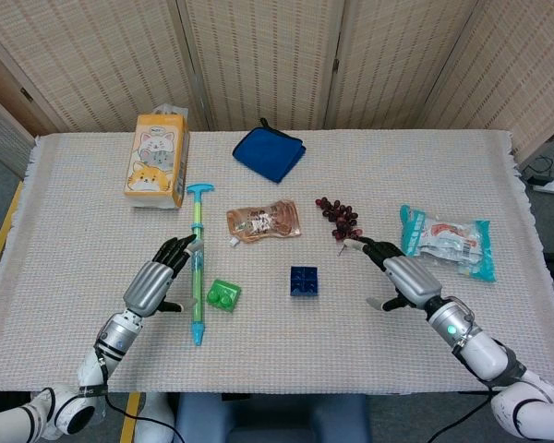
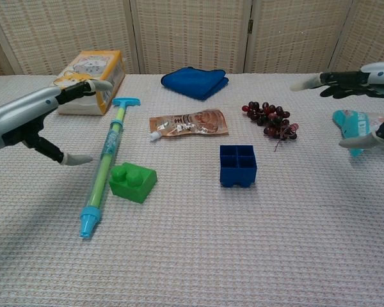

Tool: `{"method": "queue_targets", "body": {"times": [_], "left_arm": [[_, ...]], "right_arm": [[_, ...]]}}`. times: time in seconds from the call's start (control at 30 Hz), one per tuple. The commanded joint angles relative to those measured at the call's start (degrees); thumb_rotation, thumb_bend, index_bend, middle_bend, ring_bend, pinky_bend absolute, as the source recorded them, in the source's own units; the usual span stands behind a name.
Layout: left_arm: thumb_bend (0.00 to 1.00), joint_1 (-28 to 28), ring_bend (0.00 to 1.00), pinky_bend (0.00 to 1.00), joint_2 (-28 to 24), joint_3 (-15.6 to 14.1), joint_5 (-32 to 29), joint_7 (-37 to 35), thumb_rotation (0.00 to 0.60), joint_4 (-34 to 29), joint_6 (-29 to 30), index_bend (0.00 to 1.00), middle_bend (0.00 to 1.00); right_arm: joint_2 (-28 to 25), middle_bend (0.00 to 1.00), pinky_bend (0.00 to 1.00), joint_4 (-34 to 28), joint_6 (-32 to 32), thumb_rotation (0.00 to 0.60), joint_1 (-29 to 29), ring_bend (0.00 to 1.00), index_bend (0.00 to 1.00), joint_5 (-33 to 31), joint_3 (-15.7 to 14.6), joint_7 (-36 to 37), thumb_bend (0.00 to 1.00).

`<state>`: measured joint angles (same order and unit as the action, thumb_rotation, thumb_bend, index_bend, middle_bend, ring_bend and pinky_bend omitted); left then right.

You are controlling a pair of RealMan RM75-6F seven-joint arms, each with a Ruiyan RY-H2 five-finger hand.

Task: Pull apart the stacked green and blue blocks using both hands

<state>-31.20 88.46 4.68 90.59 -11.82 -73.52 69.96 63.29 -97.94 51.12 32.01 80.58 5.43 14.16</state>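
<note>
Fingers of the left hand spread, holding nothing; fingers of the right hand likewise splayed and empty, both hands lifted clear of the table. Green block lies just inboard of the left fingers, beyond the water-squirter tube; blue block sits hollow side up, well apart from the right fingers. Blocks lie separated, so the pull-apart looks done; nothing apparent left.

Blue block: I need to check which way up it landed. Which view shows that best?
The chest view: the blue block lies with its hollow underside toward the camera, one side wall visible. The head view shows only a small dark square from above.
</note>
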Motion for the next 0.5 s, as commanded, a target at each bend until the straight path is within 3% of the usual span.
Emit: {"method": "queue_targets", "body": {"times": [0.03,0.1,0.2,0.33,0.5], "left_arm": [[0.24,3.91,0.0,0.0,-6.21,-3.38,0.74,6.95,0.6,-1.63,3.65,0.0,0.0],[0.24,7.37,0.0,0.0,-8.56,-4.54,-1.06,9.64,0.6,-2.7,5.93,0.01,0.0],[0.24,13.01,0.0,0.0,-10.43,-5.53,-3.72,11.33,0.6,-2.72,11.12,0.02,0.0],[0.24,18.71,0.0,0.0,-9.85,-4.12,-7.58,11.11,0.6,0.02,17.55,0.04,0.0],[0.23,19.96,0.0,0.0,-12.56,-2.18,-9.79,12.93,0.6,-2.88,18.19,0.03,0.0]], "right_arm": [[5.49,0.0,0.0,3.8,17.47,0.6,-8.93,0.0,0.0,-1.57,-1.43,-25.77,0.34],[8.69,0.0,0.0,5.23,23.45,0.6,-11.84,0.0,0.0,-2.8,-1.52,-33.04,0.34],[11.64,0.0,0.0,7.11,28.52,0.6,-14.9,0.0,0.0,-3.24,-2.04,-36.63,0.34],[12.72,0.0,0.0,8.26,29.11,0.6,-16.79,0.0,0.0,-3.78,-2.93,-35.37,0.34],[11.99,0.0,0.0,6.78,26.65,0.6,-16.7,0.0,0.0,-5.25,-3.05,-36.92,0.34]]}}
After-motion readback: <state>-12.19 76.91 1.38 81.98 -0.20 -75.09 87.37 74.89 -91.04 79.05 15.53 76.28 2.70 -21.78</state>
